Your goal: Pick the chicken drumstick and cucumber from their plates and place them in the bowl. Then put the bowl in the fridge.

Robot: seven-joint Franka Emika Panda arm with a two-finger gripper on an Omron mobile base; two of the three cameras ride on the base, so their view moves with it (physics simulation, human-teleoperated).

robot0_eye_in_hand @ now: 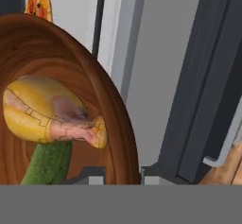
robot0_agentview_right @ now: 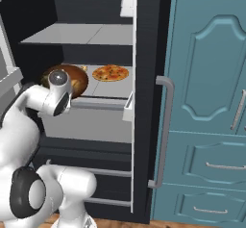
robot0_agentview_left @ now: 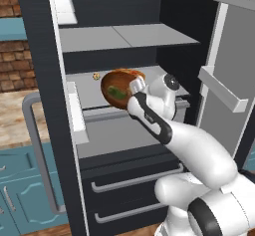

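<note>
The hand [robot0_eye_in_hand: 123, 175] is clamped on the rim of the bowl [robot0_agentview_left: 118, 88], holding it tilted at the open fridge [robot0_agentview_left: 124, 41], just over the front edge of its middle shelf. Inside the bowl, the chicken drumstick [robot0_eye_in_hand: 49, 116] lies on the cucumber [robot0_eye_in_hand: 49, 164]. A pizza [robot0_agentview_right: 110, 73] sits on that same shelf, beside the bowl.

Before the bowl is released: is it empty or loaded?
Loaded. In the hand view the bowl holds the chicken drumstick and the cucumber beneath it.
</note>
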